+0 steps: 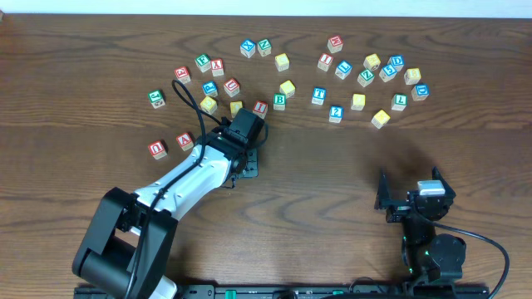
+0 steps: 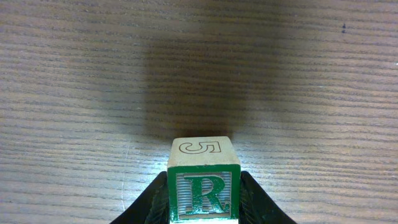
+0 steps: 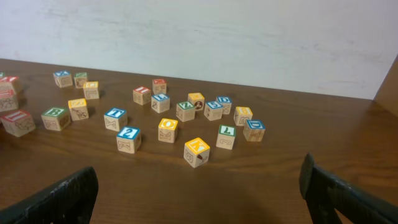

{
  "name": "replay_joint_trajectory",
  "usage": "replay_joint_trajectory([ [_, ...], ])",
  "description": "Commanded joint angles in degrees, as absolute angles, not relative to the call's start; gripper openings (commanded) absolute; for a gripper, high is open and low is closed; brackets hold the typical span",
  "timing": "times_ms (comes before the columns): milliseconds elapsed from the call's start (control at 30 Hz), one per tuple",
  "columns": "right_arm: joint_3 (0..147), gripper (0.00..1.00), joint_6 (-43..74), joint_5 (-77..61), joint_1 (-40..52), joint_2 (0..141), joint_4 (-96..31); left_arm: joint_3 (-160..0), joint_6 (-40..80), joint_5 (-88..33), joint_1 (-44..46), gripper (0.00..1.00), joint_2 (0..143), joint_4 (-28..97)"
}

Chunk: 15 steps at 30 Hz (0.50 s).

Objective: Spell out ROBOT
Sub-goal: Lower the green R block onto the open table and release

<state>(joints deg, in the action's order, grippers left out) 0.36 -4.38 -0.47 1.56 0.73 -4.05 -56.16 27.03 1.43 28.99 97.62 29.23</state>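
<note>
My left gripper (image 2: 203, 198) is shut on a wooden cube (image 2: 203, 186) with a green R facing the camera and a green 5 on the side above it; one black finger presses each side. From overhead the left gripper (image 1: 246, 129) covers that cube, just below the left cluster. The green B cube (image 1: 280, 100) and blue T cube (image 1: 318, 95) lie in the middle of the spread, with several yellow-topped cubes such as one (image 1: 358, 101) nearby. My right gripper (image 1: 411, 195) stands open and holds nothing, near the front right.
Loose letter cubes spread across the far half of the table, among them a red A (image 1: 185, 140), a red I (image 1: 261, 107) and a blue 2 (image 1: 336, 114). In the right wrist view the nearest is a yellow-topped cube (image 3: 196, 151).
</note>
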Motion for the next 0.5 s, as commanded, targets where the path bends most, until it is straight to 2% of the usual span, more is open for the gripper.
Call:
replay_joint_trajectory([
  [0,0.32,0.99,-3.7,-0.78,1.17,0.73,-4.32,-55.4,27.11,2.42,29.06,0.28,98.52,28.75],
  [467,0.32,0.99,-3.7,-0.78,1.17,0.73,-4.32,-55.4,27.11,2.42,29.06,0.28,99.57,28.14],
])
